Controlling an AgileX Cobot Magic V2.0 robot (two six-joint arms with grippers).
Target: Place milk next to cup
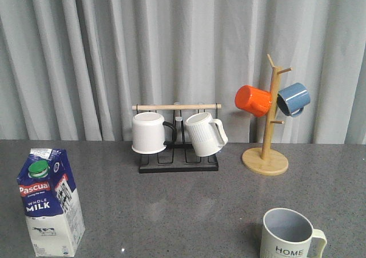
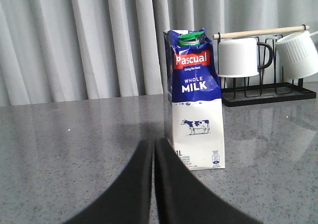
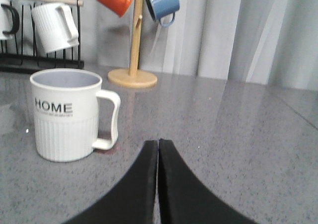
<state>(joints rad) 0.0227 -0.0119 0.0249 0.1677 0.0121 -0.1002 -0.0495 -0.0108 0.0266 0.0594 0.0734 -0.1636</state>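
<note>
Front view: grey speckled table (image 1: 189, 195), pleated grey curtain (image 1: 86, 58); both claws pressed together.

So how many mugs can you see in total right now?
5. The HOME cup stands on the table, front right. A plain white mug and a ribbed white mug hang on the black rack. An orange mug and a blue mug hang on the wooden tree.
</note>
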